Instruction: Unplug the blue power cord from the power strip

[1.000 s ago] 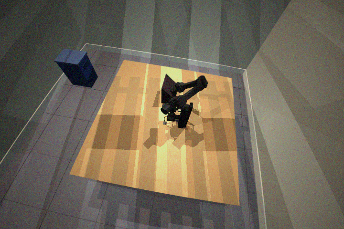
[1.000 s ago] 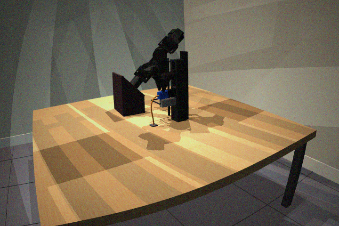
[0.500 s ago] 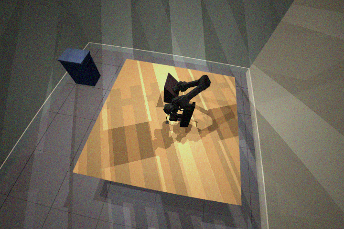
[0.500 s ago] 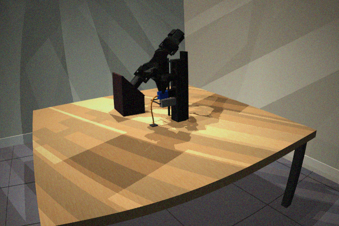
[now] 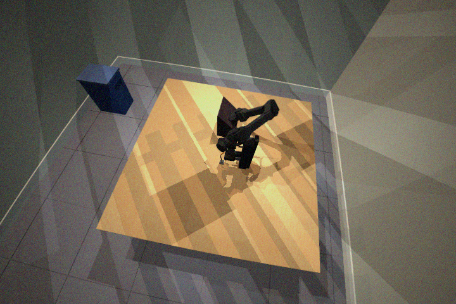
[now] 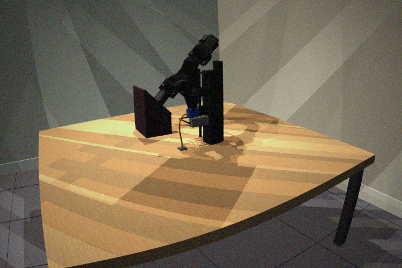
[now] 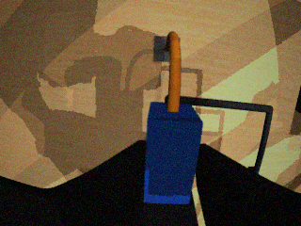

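Note:
The blue plug (image 6: 192, 113) (image 7: 171, 155) is held at the side of the tall black upright strip (image 5: 249, 153) (image 6: 216, 104). My gripper (image 6: 193, 106) (image 7: 170, 151) is shut on the plug, with one dark finger on each side of it in the wrist view. The orange cord (image 6: 180, 129) (image 7: 174, 80) runs from the plug down to a small grey plate (image 5: 221, 162) (image 6: 182, 148) (image 7: 161, 49) on the table. The arm hides the plug in the top view. The plug's strip-side end is hidden, so I cannot tell whether it is seated or out.
A grey block (image 6: 199, 121) sticks out from the strip just below the plug. A thin black bar frame (image 7: 226, 102) (image 6: 200, 130) stands beside the plug. A dark wedge-shaped block (image 5: 225, 116) (image 6: 152, 116) stands to the left of the arm. A blue cabinet (image 5: 110, 95) stands on the floor.

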